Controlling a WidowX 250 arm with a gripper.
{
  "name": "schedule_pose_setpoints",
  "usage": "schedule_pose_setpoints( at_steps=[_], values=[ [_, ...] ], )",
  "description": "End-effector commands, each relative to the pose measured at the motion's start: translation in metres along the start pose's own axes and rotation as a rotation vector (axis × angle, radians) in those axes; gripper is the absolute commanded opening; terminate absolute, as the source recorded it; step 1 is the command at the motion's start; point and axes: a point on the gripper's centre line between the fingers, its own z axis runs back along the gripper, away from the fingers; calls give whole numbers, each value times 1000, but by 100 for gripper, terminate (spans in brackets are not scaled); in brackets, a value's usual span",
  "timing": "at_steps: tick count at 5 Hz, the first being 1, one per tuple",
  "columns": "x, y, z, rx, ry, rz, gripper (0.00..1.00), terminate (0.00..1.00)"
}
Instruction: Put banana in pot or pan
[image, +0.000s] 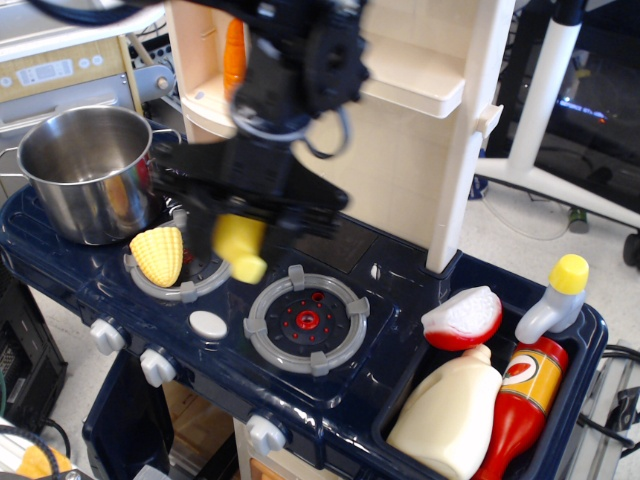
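My black gripper (240, 215) is shut on the yellow banana (241, 247) and holds it in the air above the gap between the two stove burners. The banana's lower end hangs below the fingers and is motion-blurred. The shiny steel pot (88, 172) stands at the back left of the blue toy stove, open and with nothing showing inside, some way left of the gripper.
A ridged yellow corn cob (158, 254) lies on the left burner (180, 280), just left of the banana. The right burner (307, 318) is bare. A cream cabinet (420, 120) rises behind. Bottles (455, 410) and a red-white toy (463, 317) fill the sink at right.
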Motion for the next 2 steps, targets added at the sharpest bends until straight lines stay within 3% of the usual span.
schedule_pose_setpoints(
  at_steps=[1,2],
  values=[
    [35,80,3,112,-14,-92,0,0],
    [59,123,-12,63,-4,-103,0,0]
  ],
)
